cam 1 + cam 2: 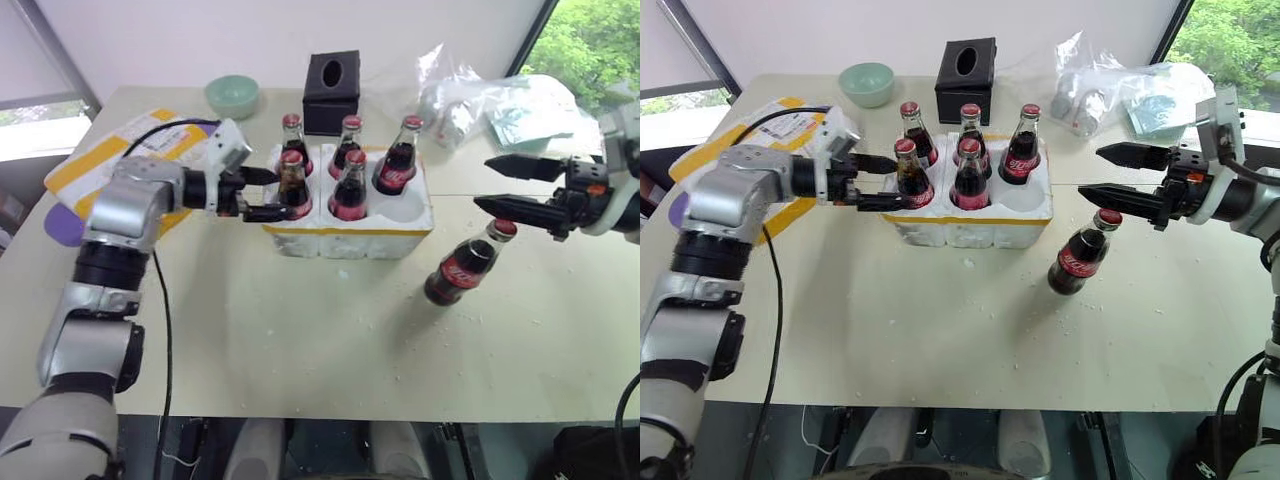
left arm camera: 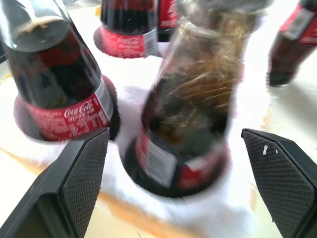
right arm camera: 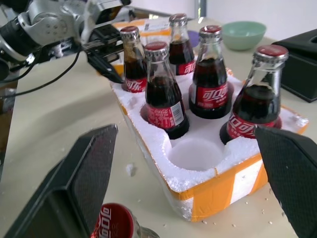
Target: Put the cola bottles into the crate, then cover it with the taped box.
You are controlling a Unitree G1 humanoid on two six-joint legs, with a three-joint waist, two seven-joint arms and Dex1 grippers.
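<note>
The white foam crate with a yellow tape band stands mid-table. Five cola bottles stand in its wells; the front right well is empty. My left gripper is open, its fingers on either side of the front left bottle and apart from the glass. A sixth cola bottle stands on the table right of the crate. My right gripper is open and holds nothing, its lower finger just above that bottle's red cap. The taped box lies at the far left, partly behind my left arm.
A black tissue box and a green bowl sit behind the crate. Crumpled plastic bags lie at the back right. Foam crumbs dot the table in front of the crate.
</note>
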